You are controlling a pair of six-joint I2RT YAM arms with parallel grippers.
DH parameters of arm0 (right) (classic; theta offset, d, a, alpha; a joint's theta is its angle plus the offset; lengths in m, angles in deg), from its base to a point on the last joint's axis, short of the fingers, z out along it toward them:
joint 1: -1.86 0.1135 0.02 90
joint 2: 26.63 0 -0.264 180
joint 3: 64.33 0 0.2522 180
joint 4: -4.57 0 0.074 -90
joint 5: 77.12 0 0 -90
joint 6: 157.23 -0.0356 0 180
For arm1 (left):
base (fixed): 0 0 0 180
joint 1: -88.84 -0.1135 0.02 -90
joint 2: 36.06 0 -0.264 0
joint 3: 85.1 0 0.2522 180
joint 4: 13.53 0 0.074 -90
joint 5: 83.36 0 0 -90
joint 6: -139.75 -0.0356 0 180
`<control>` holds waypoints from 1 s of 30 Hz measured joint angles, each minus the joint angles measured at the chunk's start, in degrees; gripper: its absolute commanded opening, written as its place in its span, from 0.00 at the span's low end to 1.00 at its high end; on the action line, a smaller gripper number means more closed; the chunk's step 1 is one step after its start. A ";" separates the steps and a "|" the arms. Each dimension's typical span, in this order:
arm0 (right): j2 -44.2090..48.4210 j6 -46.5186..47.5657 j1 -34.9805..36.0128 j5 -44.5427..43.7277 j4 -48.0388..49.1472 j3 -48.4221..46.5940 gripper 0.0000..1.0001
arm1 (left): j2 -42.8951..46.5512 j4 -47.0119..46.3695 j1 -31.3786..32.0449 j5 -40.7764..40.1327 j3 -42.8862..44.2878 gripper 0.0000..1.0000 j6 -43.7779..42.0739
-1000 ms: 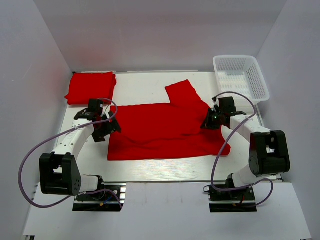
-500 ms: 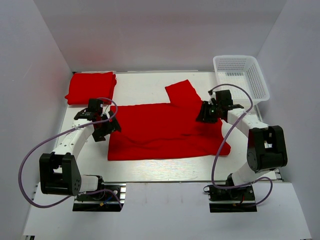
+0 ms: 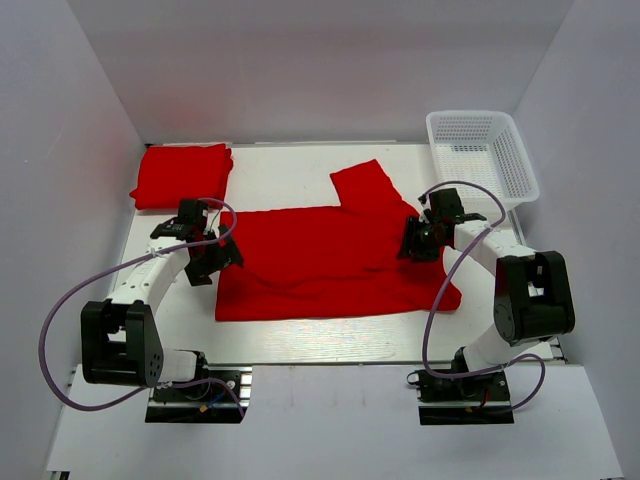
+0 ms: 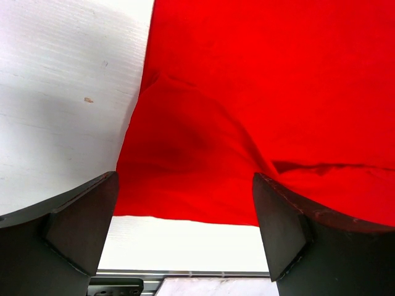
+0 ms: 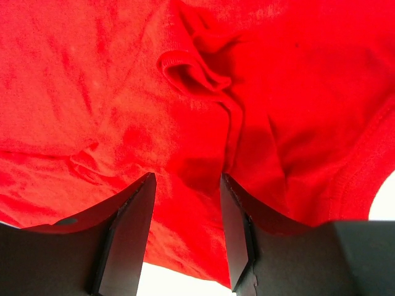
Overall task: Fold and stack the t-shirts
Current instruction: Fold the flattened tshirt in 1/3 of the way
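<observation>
**Operator:** How are my grippers standing?

**Describer:** Your left gripper point(image 4: 185, 188) is holding its dark jaws spread wide, with nothing between them. It is pointing down over the left edge of the spread t-shirt point(image 3: 320, 265), where the red cloth is meeting the white table point(image 3: 290, 165). Your right gripper point(image 5: 187, 179) is holding its jaws parted too, by a narrower gap, and is gripping nothing. Red cloth is showing through that gap, and a small bunched fold point(image 5: 191, 71) is lying just ahead of it. I cannot tell whether either gripper is touching the cloth.

**Operator:** Where are the shirts lying?

**Describer:** The spread t-shirt is lying across the middle of the table, between your two arms. One sleeve point(image 3: 365, 185) is pointing toward the far side, and your right gripper is hovering over the shirt's right side, near that sleeve. A folded t-shirt point(image 3: 182, 175), also plain red, is resting in the far left corner, apart from the spread one.

**Operator:** What else is sitting on the table?

**Describer:** A white mesh basket point(image 3: 523, 165) is sitting at the far right corner, beyond your right gripper and apart from both shirts.
</observation>
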 measured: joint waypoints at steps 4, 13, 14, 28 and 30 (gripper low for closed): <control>-0.28 0.15 0.04 -0.04 -0.28 0.00 0.52 | 0.00 -0.09 0.00 0.07 0.00 1.00 -0.09; -2.60 0.37 0.37 0.07 -0.15 0.02 0.48 | -0.46 -0.48 0.00 0.07 0.00 1.00 -0.11; -2.71 0.35 0.39 0.09 -0.02 0.07 0.43 | -0.76 -0.48 0.00 0.07 0.00 1.00 -0.11; -2.89 0.31 0.66 3.15 1.70 0.39 0.00 | -1.64 -0.87 0.00 0.39 -0.04 1.00 -0.37; -2.82 0.50 0.70 3.96 1.77 -0.02 0.00 | -1.64 -0.87 0.00 0.39 -0.04 1.00 -0.46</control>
